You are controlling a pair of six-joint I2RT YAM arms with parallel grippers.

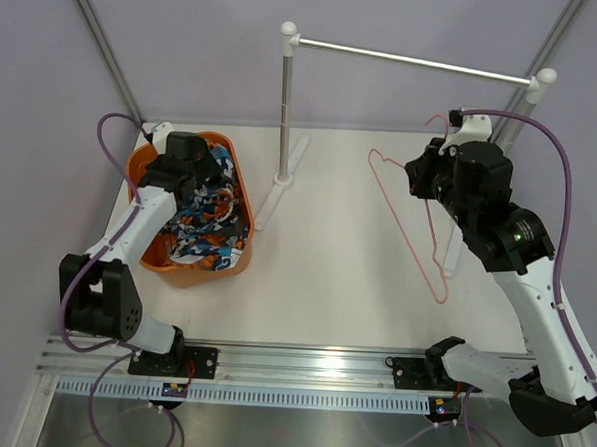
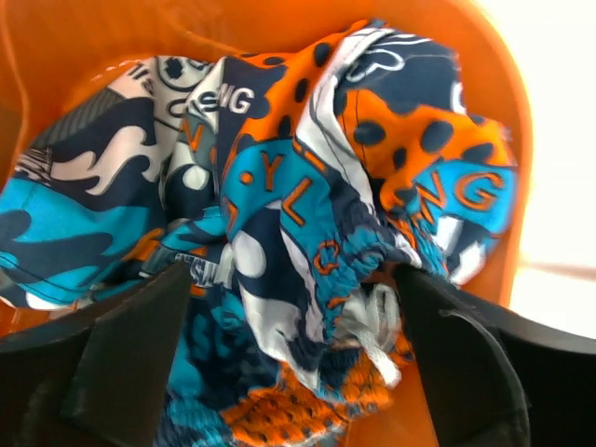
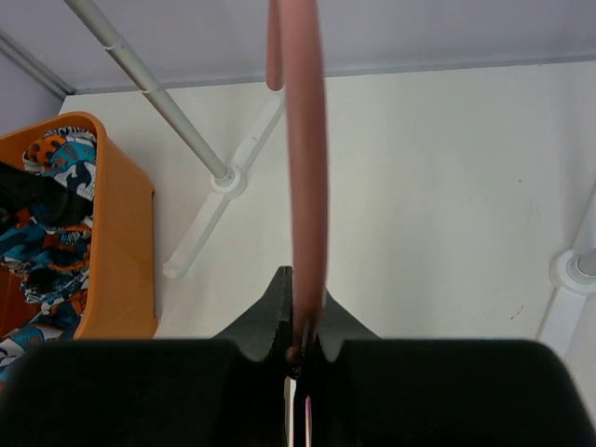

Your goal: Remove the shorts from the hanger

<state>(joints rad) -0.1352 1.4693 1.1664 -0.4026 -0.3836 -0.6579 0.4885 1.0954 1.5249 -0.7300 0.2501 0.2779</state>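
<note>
White tabletop [image 1: 336,276] lies under both arms. On it, the left pincer [image 2: 293,349] gapes wide, fingers either side of the shorts [image 2: 279,214] bunched just beneath it in the orange basket [image 2: 484,84]. The right pincer [image 3: 303,352] is clamped on the hanger [image 3: 303,140], whose bare wire runs out ahead of it.

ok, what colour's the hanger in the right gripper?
Plain salmon pink. The hanger shows best close up in the right wrist view.

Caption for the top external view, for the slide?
Left gripper open over the shorts in the orange basket; right gripper shut on the bare pink hanger.
</note>
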